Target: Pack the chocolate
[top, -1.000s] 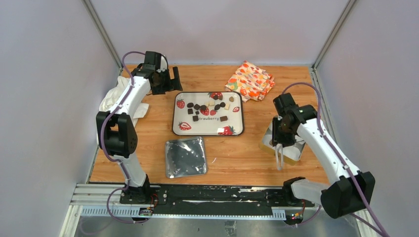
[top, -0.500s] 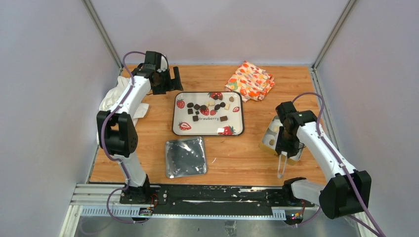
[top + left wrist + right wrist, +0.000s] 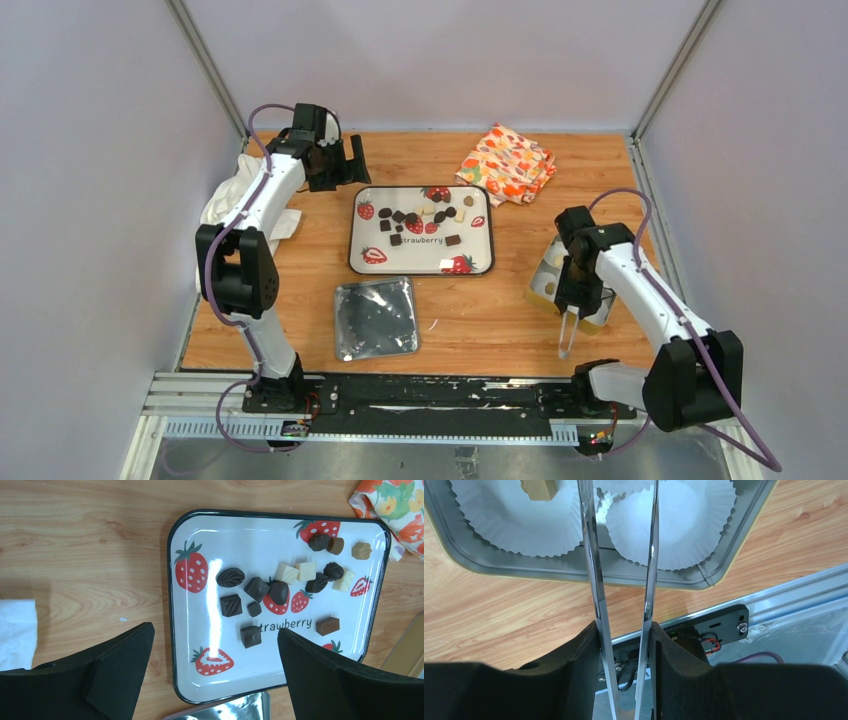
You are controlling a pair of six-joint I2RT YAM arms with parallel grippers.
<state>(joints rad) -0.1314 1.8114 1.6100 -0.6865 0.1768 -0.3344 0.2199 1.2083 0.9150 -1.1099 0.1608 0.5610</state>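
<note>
Several small pieces of chocolate [image 3: 420, 222], dark brown, tan and cream, lie scattered on the strawberry-print tray [image 3: 420, 270]. The left wrist view shows the same chocolate [image 3: 257, 587] on that tray [image 3: 171, 605]. My left gripper [image 3: 345, 160] hovers open off the tray's far-left corner, and nothing sits between its fingers [image 3: 215, 630]. My right gripper [image 3: 578, 300] is shut on metal tongs [image 3: 568, 335] at the gold tin [image 3: 545, 292]. In the right wrist view the tongs [image 3: 596, 570] reach over white paper cups [image 3: 514, 530]; one cup holds a tan piece [image 3: 540, 488]. The tong tips are out of frame.
A silver lid [image 3: 375, 317] lies in front of the tray. A folded patterned cloth [image 3: 507, 162] sits at the back right and a white cloth [image 3: 225, 205] under the left arm. The black base rail [image 3: 400, 395] runs along the near edge, close to the tongs' joined end.
My right wrist has drawn slightly toward the near edge, with the tongs still in its grip and their joined end now nearer the rail. The left arm has not moved.
</note>
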